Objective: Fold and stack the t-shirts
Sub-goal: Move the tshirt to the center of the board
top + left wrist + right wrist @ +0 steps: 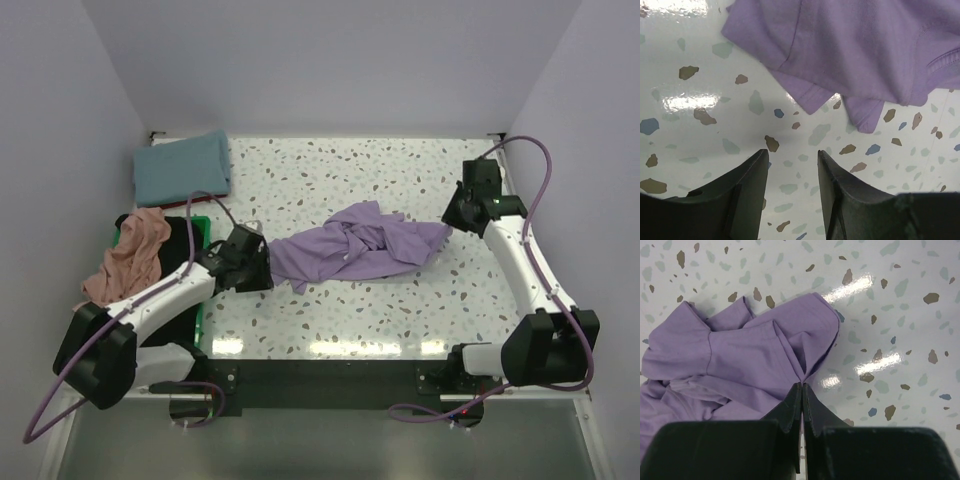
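Left wrist view: my left claw [792, 156] is spread and empty, with the purple shirt [860, 45] crumpled just ahead. Right claw [801, 386] is pressed together at the shirt's other end. Flattening step, I reckon; next, pinch that near hem.

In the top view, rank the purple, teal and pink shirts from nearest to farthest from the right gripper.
From the right gripper:
1. purple shirt: centre, its right end at the gripper.
2. teal shirt: far left corner.
3. pink shirt: left edge, farthest across.
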`<action>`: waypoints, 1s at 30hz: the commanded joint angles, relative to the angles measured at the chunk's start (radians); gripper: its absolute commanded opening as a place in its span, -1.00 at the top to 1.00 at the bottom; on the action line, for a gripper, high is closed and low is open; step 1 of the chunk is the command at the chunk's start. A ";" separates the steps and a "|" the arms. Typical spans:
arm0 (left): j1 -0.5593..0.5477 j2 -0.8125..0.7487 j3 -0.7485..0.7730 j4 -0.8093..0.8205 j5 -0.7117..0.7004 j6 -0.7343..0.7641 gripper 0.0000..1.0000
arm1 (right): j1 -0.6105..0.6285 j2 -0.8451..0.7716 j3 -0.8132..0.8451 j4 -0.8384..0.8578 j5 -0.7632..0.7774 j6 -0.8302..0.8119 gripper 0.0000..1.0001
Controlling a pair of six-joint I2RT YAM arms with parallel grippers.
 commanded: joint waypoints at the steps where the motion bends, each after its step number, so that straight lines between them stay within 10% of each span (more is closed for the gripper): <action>1: -0.018 0.022 -0.017 0.105 0.003 -0.039 0.03 | -0.004 -0.033 -0.022 0.026 -0.023 0.007 1.00; 20: -0.058 0.228 0.028 0.205 -0.042 -0.025 0.02 | -0.003 -0.125 -0.072 -0.012 -0.040 0.004 1.00; 30: -0.093 0.314 0.037 0.162 -0.161 -0.004 0.33 | -0.004 -0.153 -0.077 -0.024 -0.046 0.004 1.00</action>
